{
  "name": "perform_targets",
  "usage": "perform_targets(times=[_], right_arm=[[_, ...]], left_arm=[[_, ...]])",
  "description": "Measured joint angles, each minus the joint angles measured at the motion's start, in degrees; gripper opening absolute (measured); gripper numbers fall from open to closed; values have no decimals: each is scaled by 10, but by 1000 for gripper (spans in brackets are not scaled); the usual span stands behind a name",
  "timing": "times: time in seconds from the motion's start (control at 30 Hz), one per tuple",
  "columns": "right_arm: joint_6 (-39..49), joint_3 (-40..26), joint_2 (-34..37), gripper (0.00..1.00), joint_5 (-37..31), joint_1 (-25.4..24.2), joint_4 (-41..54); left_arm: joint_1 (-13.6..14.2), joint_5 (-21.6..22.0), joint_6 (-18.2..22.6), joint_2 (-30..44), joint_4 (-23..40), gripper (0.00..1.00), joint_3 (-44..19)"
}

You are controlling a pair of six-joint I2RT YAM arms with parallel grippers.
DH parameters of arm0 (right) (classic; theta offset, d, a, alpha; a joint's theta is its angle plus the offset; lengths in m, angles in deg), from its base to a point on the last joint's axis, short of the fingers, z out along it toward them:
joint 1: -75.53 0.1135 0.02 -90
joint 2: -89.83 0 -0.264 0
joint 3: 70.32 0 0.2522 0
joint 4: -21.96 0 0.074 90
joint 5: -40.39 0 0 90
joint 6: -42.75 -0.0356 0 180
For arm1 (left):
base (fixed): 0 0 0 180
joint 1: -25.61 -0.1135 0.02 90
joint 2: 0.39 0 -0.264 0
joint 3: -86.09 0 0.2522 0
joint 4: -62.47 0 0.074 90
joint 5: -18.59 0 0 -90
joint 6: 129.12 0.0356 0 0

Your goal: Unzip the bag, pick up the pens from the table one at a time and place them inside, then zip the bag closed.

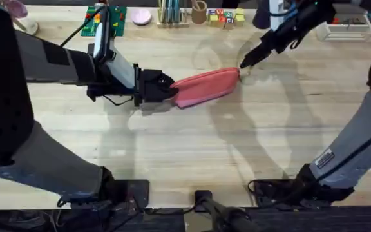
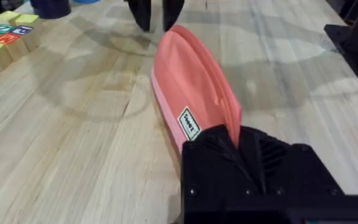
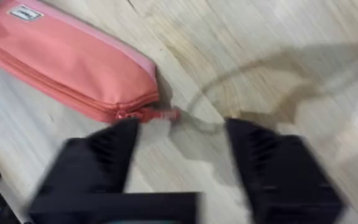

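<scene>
The salmon-pink bag (image 1: 206, 86) lies on the table (image 1: 192, 148), its zipper line running shut to a small pull (image 3: 166, 114) at its right end. My left gripper (image 1: 168, 86) is shut on the bag's left end; in the left wrist view the black fingers (image 2: 272, 155) pinch the fabric (image 2: 191, 81). My right gripper (image 1: 245, 62) hovers just off the right end, open, with the pull lying ahead of the gap between its fingers (image 3: 104, 149). The right gripper's two fingers also show beyond the bag's far end (image 2: 143, 12). The pens are in view.
Along the table's back edge stand coloured letter blocks (image 1: 224, 17), a wooden rack of teal pens (image 1: 171, 13), a wooden cup (image 1: 199, 11), a pink disc (image 1: 142, 17) and a green board (image 1: 105, 19). A white tray (image 1: 346, 27) sits back right.
</scene>
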Motion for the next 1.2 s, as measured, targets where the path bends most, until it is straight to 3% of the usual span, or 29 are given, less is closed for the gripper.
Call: perform_targets(times=[0.03,0.1,0.43,0.8,0.83,1.0,1.2], right_arm=[[1,-8,0,940,-5,1,6],[2,-23,-4,990,-14,6,16],[14,-92,-77,995,-46,41,119],[50,-96,-157,995,-68,87,146],[52,-96,-163,994,-69,87,146],[57,-98,-176,995,-71,87,147],[59,-98,-176,995,-72,87,147]], left_arm=[[0,1,0,0,0,42,0],[0,2,0,0,0,42,0],[0,3,0,0,0,42,0],[0,4,0,0,0,69,0],[0,2,2,0,0,176,0],[-1,-15,-2,0,1,951,0],[-1,-21,-2,0,0,993,0]])
